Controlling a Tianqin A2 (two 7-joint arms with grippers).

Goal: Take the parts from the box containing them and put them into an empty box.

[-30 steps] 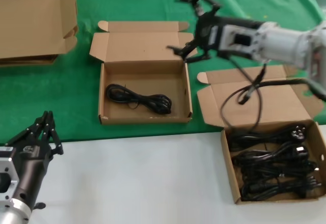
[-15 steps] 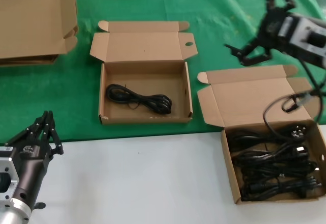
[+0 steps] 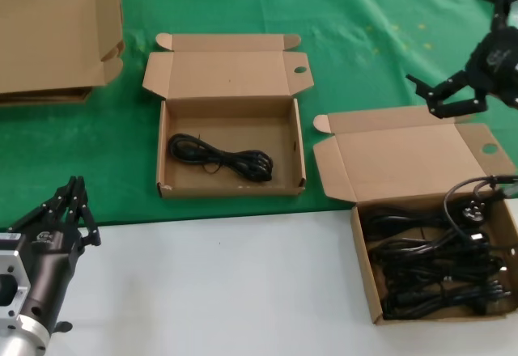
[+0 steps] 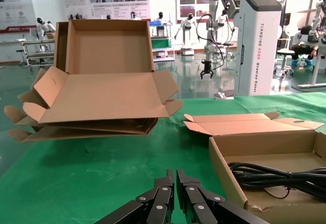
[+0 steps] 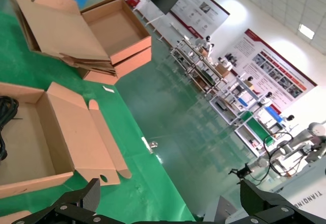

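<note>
**Cables and the two open boxes**

One coiled black cable [image 3: 220, 158] is lying flat inside the speck-lidded box [image 3: 231, 184], slanting across its floor, plug end toward the right wall. This box is sitting on the green cloth at mid-desk, its lid [image 3: 227, 74] folded back toward the far edge. The plain-lidded box [image 3: 366, 279] is sitting near the desk's right edge, lid [image 3: 409, 162] open and leaning back, holding a tangled heap of black cables [image 3: 437, 263] with one pale-faced plug [image 3: 475, 209] showing on top.
</note>
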